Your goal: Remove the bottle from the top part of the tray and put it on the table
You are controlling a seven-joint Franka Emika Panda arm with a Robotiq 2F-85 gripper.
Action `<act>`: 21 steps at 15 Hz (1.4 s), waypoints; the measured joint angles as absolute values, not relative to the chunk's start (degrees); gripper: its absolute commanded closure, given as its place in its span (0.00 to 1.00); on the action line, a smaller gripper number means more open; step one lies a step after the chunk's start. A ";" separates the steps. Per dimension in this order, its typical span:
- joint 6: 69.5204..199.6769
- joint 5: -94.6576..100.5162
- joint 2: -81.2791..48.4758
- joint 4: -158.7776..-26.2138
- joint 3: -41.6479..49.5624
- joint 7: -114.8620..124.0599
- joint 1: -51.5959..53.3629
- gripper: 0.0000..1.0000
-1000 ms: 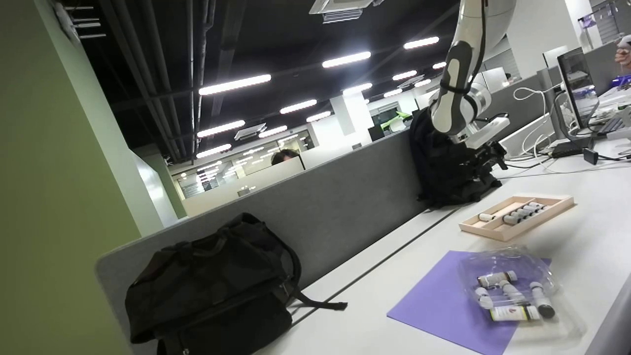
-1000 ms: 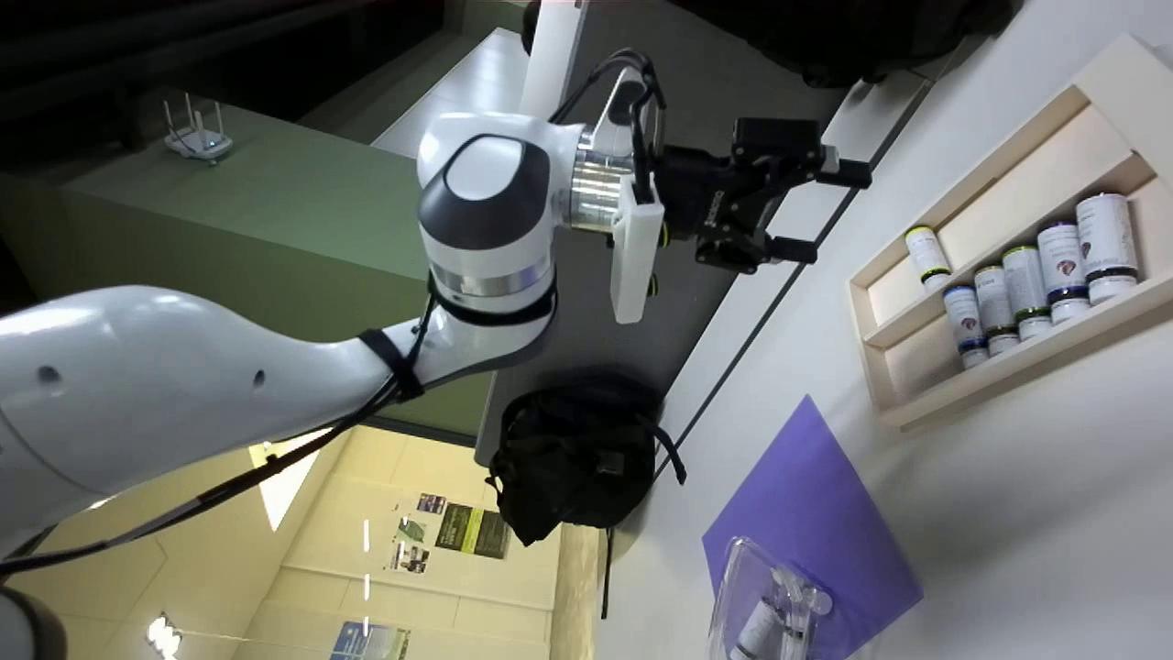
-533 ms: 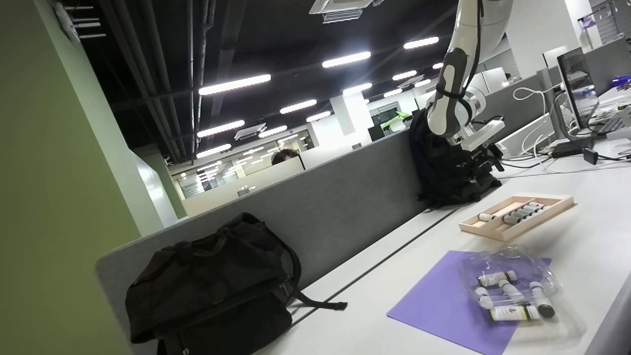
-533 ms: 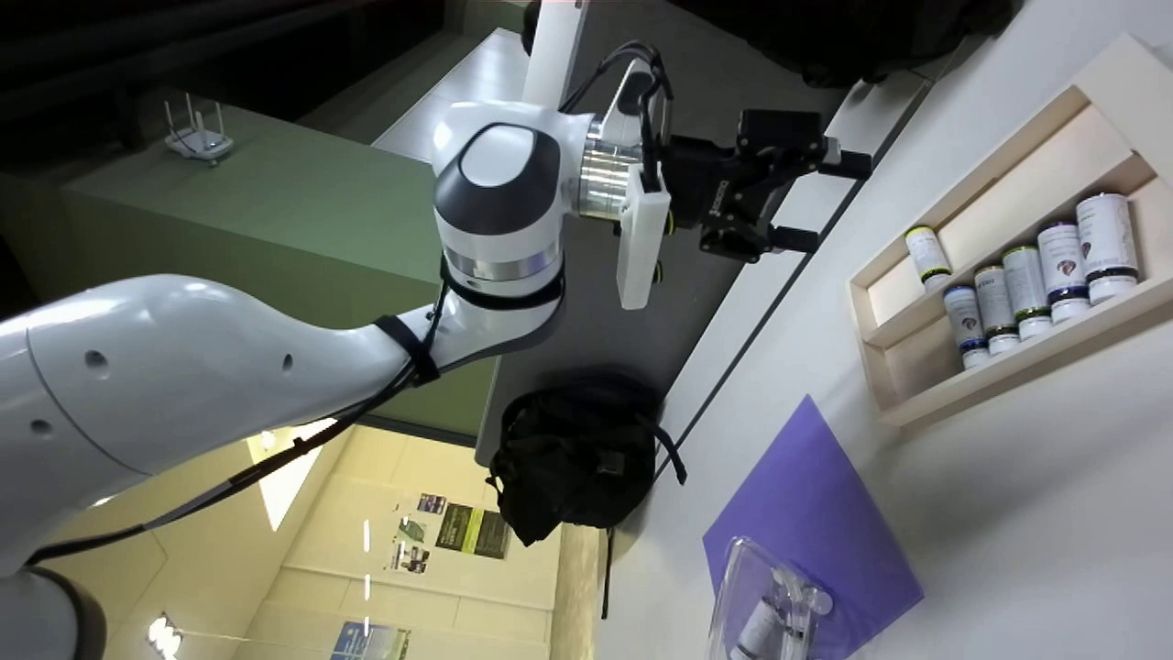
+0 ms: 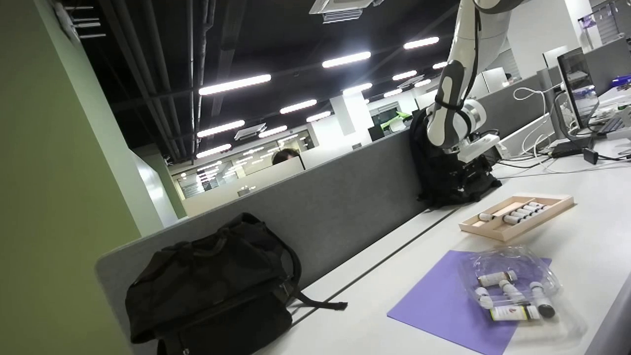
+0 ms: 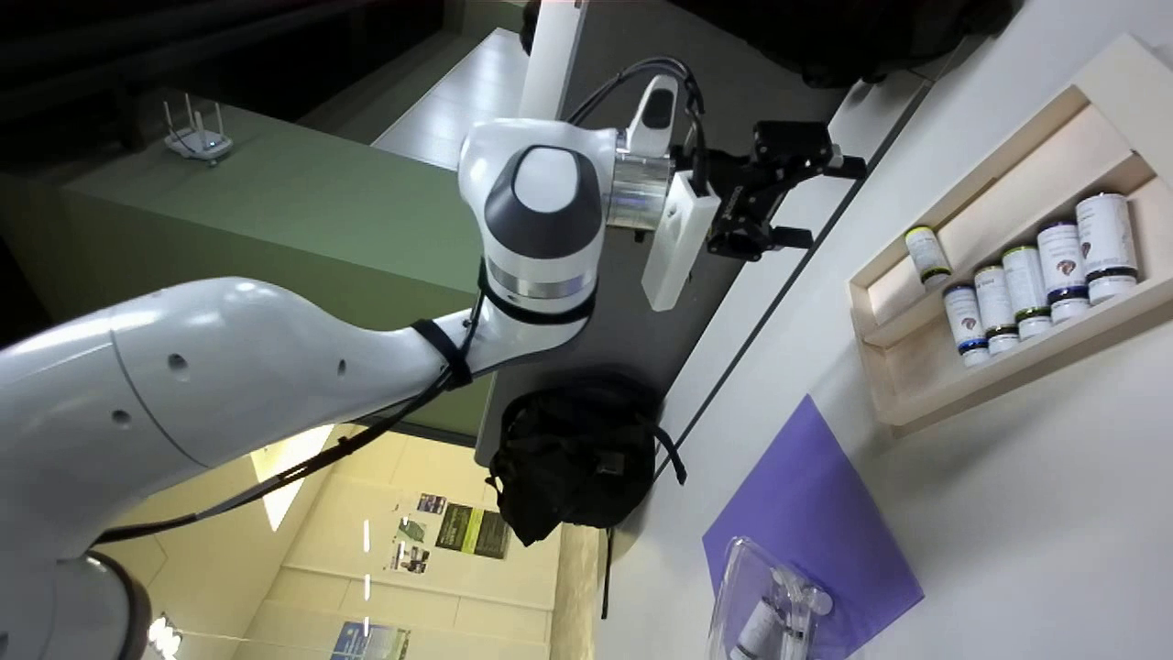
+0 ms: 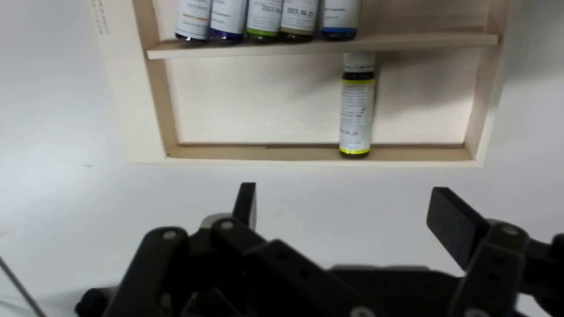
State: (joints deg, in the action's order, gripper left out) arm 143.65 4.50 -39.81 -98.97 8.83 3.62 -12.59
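Note:
A small bottle (image 7: 357,112) with a white cap, white label and yellow bands lies alone in one long compartment of the wooden tray (image 7: 308,163). Its cap end is at the divider, its base at the outer wall. The bottle (image 5: 486,217) (image 6: 927,252) and tray (image 5: 537,220) (image 6: 877,378) show in both exterior views. Several similar bottles (image 7: 304,15) lie side by side in the other compartment. My gripper (image 7: 343,202) is open and empty, above the table beside the tray's outer wall. In an exterior view the gripper (image 6: 820,202) is apart from the tray.
A purple sheet (image 5: 434,301) (image 6: 806,477) lies on the table. A clear plastic container (image 5: 512,251) with several bottles (image 5: 515,313) stands partly on it. Black backpacks (image 5: 212,276) (image 5: 429,148) lean on the grey partition (image 5: 355,192). A monitor (image 5: 577,86) and cables stand behind the tray.
The arm's wrist has shifted and the hand has tilted, while the fingertips have moved only slightly. The jaws stay open. The bottles and tray have not moved. A person's hand has left an exterior view's edge.

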 measured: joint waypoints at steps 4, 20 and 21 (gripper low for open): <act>141.35 -2.46 -44.84 -96.04 3.66 -5.00 -15.89 0.00; 134.03 -4.31 -55.16 -84.26 3.19 -9.27 -17.54 0.69; 132.40 -4.29 -55.16 -83.32 3.49 -8.83 -17.12 0.75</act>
State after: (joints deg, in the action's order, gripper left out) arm 132.40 -4.29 -55.16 -83.32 3.49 -8.83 -17.12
